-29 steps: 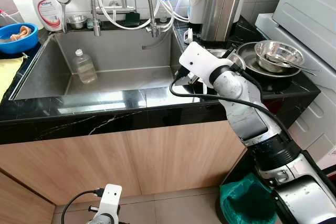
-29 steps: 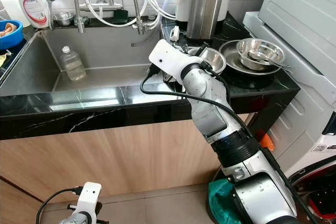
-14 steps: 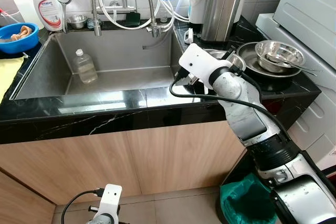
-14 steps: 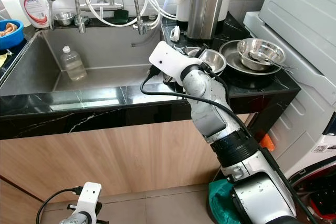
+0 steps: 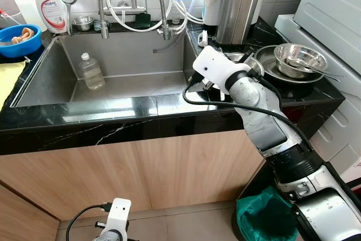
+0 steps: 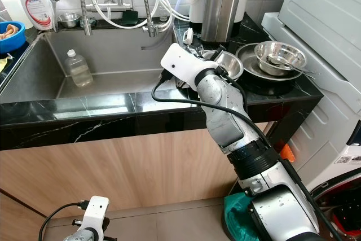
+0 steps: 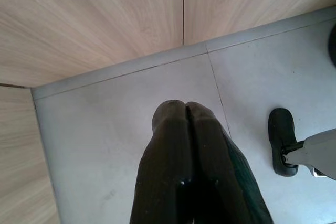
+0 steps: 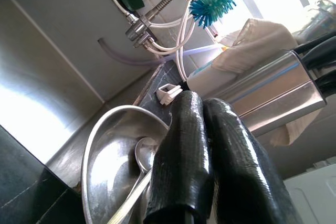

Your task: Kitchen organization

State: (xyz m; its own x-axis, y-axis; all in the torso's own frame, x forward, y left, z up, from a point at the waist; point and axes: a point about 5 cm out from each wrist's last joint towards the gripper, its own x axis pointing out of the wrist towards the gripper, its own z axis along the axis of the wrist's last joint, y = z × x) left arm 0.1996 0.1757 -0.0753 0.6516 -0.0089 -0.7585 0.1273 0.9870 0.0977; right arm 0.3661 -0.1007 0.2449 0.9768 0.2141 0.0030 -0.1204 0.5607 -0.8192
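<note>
- Spanning most of the head views, the black marble worktop [image 5: 113, 118] carries a deep steel sink [image 5: 51, 77] with a clear plastic bottle [image 5: 90, 71] standing inside, well apart from the work at hand.
- Reaching over the worktop's right end, the right arm brings its end effector [image 8: 202, 129] just above a small steel bowl [image 8: 110, 156] that sits between the sink edge and a stack of larger steel bowls [image 5: 299, 60] on a dark pan.
- The right end effector's two black fingers [image 8: 181, 145] are pressed together with nothing between them (the wrist view shows this plainly).
- A spoon [image 8: 142, 153] lies inside the small bowl, its round end near the middle and its handle running out toward the rim.
- The step in hand looks like picking up the small bowl or its spoon; which one, I cannot tell.
- To do it well, the fingers would need to part first, then come down astride the bowl's rim (or the spoon's handle), since thin polished steel slips easily from a shallow pinch.
- A tall steel canister [image 5: 240, 4] stands close behind, so any lift should rise straight before swinging.
- The left end effector [image 7: 186, 111] hangs idle near the floor [image 7: 94, 129], fingers together.
</note>
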